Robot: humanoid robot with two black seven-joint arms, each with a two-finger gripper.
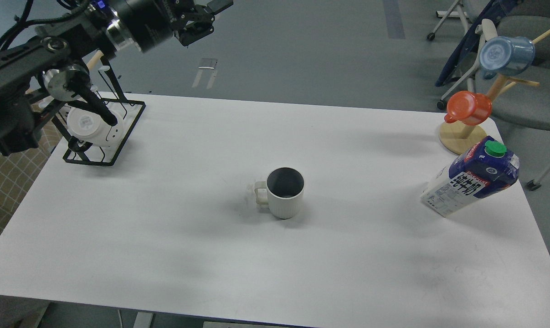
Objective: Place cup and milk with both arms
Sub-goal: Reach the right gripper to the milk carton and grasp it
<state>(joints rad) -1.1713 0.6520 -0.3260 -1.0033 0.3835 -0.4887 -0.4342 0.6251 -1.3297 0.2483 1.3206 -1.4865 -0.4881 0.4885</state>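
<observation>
**Cup at mid-table, milk at right edge**

Cup stands upright near the middle of the white table, handle to the left. The milk stands near the right edge, just in front of a wooden mug tree. The left gripper hangs high at upper left, fingers apart and empty. The right gripper is out of view.

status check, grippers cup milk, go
Left gripper raised at far left, empty, jaws unclear; right arm out of view. Cup upright mid-table, milk at right edge, both untouched. Nothing between them.
</observation>
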